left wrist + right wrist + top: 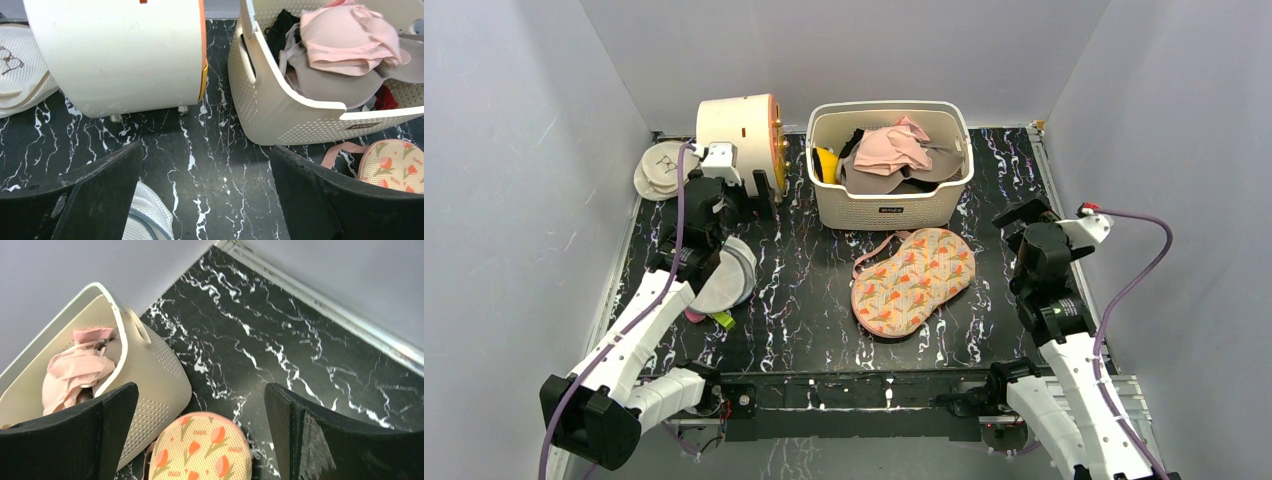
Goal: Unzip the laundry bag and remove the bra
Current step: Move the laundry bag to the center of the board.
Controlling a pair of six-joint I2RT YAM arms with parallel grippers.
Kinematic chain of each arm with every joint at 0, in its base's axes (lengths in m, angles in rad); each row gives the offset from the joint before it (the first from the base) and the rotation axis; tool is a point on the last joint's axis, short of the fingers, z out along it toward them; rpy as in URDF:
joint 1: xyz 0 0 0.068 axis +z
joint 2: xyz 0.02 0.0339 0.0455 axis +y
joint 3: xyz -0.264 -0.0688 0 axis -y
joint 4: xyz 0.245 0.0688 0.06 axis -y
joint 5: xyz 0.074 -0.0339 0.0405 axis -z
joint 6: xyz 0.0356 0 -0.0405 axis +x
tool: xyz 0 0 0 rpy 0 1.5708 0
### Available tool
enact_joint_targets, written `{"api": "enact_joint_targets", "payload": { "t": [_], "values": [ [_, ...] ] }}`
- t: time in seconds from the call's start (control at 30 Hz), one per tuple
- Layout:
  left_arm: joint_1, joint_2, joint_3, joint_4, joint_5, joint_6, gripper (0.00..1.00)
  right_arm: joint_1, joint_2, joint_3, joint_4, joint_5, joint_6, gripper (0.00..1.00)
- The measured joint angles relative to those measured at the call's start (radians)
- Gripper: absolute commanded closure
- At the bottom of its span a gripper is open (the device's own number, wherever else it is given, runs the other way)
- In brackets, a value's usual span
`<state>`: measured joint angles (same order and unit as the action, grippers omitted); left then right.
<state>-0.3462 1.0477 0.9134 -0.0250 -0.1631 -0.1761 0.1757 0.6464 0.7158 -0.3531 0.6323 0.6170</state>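
Note:
The laundry bag (913,280) is a flat peanut-shaped cream pouch with orange-and-green floral print and pink trim. It lies shut on the black marble table in front of the basket, its pink strap (874,248) toward the basket. No bra from inside it shows. My right gripper (1024,222) is open and empty, held above the table just right of the bag; the bag's end (200,450) shows between its fingers. My left gripper (729,195) is open and empty at the far left, near the drum; the bag's corner (395,165) shows at its right.
A cream perforated basket (890,208) holding pink and grey bras stands behind the bag. A white drum with an orange rim (740,130) stands at the back left. Round white mesh discs lie at the far left (662,170) and under the left arm (729,275).

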Motion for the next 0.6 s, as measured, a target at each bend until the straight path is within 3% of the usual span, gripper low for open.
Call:
{"api": "enact_joint_targets", "payload": {
  "t": [0.3, 0.6],
  "values": [
    [-0.006, -0.006, 0.0, 0.043, 0.027, 0.001, 0.02, 0.0, -0.004, -0.102, -0.119, -0.057, 0.223, 0.02],
    [-0.037, -0.01, 0.0, 0.049, 0.037, 0.008, 0.02, 0.0, 0.069, -0.185, -0.126, -0.248, 0.236, 0.02]
  ]
}}
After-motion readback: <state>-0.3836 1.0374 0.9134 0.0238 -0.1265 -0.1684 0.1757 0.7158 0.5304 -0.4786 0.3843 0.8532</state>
